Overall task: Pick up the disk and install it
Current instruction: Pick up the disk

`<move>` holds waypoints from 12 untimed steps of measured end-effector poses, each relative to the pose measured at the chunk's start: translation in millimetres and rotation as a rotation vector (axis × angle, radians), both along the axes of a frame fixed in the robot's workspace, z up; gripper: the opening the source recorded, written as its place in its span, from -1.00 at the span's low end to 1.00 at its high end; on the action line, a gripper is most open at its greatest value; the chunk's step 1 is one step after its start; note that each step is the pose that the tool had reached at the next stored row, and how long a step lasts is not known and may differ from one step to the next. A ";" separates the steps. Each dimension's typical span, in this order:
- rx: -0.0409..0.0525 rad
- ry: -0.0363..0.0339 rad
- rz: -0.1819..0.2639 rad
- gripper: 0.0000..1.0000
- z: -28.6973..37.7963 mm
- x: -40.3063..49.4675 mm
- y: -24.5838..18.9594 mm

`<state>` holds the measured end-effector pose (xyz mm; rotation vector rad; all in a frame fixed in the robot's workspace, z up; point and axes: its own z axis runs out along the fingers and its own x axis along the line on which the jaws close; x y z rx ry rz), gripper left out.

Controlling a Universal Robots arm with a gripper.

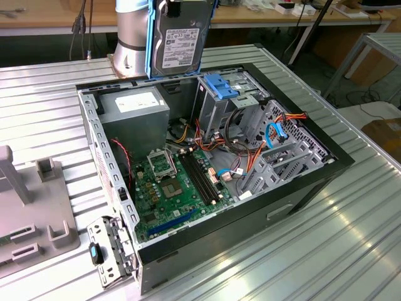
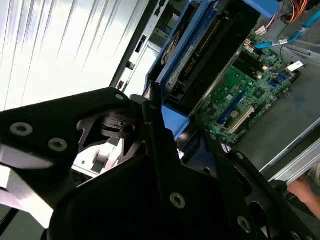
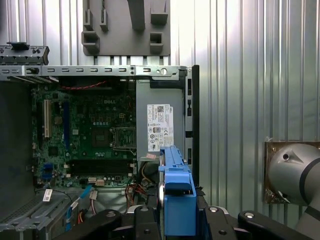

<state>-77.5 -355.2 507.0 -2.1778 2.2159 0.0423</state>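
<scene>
While the ribbed aluminium table [image 1: 351,251] takes up most of the room's foreground, a grey fixture block [image 1: 31,213] with slots and short posts sits on it at the exterior view's left. Just to its right lies the open computer case [image 1: 301,194], its inside bare to view. The grey power supply [image 1: 135,110] is in the far left corner and the green motherboard [image 1: 169,188] lies flat on the case floor. Further right, the metal drive cage [image 1: 219,103] with its blue latch stands among orange and blue cables. Behind the table a wooden workbench [image 1: 62,15] runs along the back, and a white-framed table [image 1: 379,44] stands off at the far right. The silver robot arm [image 1: 131,37] rises just behind the case's far wall. Beside it the disk [image 1: 180,37] hangs upright in the air over that far edge, above the power supply and the cage, touching neither. Its label faces the exterior camera, and blue rails run down both long sides. In the first wrist view the gripper [image 3: 178,220] has its black jaws clamped on the disk, one on each side, and the blue rail end juts out between them toward the case below
</scene>
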 end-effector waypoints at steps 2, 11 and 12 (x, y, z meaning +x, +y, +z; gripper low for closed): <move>0.0008 -0.0007 0.000 -0.26 -0.1 0.0 0.0; 0.0128 -0.0323 0.003 -0.26 -0.4 -1.6 -11.9; 0.0150 -0.0348 0.003 -0.26 -0.5 -1.9 -17.0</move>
